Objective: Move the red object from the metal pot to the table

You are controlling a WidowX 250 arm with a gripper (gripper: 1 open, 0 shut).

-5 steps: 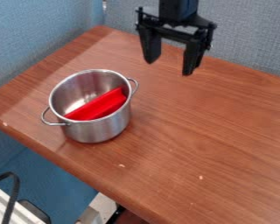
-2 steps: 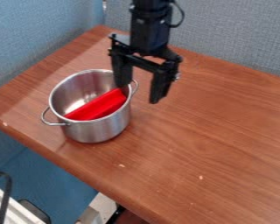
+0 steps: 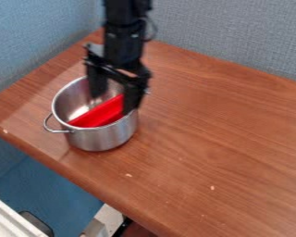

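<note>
Right now the gripper (image 3: 117, 94) is hanging over the metal pot (image 3: 93, 116), pointing straight down with its two black fingers (image 3: 93, 81) standing wide apart and nothing between them. One finger is sitting over the pot's far rim, the other over its right rim. Inside, the red object (image 3: 99, 112) is lying slanted, running from the lower left of the pot up toward the right wall. That pot is standing near the table's (image 3: 213, 130) left front edge, its small handle pointing at the corner. To the right, bare wood is stretching wide toward the far edge.
</note>
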